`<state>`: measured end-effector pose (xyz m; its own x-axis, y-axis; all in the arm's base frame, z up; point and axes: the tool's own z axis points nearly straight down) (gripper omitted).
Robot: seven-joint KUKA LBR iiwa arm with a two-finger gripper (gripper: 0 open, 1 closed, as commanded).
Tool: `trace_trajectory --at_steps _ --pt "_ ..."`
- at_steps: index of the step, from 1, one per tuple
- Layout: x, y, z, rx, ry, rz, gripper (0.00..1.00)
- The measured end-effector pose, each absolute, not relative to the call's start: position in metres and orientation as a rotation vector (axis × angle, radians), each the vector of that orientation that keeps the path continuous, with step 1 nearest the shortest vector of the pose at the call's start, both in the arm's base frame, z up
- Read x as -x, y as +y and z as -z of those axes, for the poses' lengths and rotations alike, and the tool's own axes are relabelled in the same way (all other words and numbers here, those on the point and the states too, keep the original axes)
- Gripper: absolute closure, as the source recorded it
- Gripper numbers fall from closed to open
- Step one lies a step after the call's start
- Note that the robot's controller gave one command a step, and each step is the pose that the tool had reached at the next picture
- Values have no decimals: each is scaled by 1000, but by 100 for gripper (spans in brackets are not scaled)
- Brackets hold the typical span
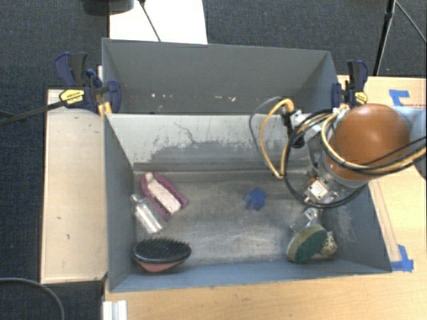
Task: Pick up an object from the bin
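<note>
Green round pad (308, 247), dark on its face with a pale yellowish rim, lies on the floor of the grey bin (213, 79), below and to the right of a small blue scrap (254, 199) that sits near the middle of the floor. Well to the left of the blue scrap, and slightly lower, a small clear bottle (147, 215) lies on its side. Just beside it on the scrap's side rests a pink and purple oblong piece (164, 193), about level with the scrap; the two look to be touching. Below these, down and to the left of the scrap, an oval hairbrush (162, 254) lies with its black bristles up. To the right of the scrap and a little lower, the gripper (311, 217) hangs just above the top edge of the green pad. Whether it touches the pad cannot be told, nor whether the gripper is open or closed. Farther right of the scrap and higher, the arm's rounded orange cover (369, 142) fills the bin's corner, with yellow and black cables (272, 139) looping from it towards the scrap.
</note>
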<state>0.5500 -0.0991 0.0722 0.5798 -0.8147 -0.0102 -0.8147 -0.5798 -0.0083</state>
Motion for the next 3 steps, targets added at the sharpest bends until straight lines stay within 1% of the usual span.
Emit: trace_trajectory --at_steps 1,2,3 --pt "-557 -22 -73 2889 1233 2 0" --pt "-559 -34 -80 2994 946 -2 0" --pt "-539 14 -74 3085 611 9 0"
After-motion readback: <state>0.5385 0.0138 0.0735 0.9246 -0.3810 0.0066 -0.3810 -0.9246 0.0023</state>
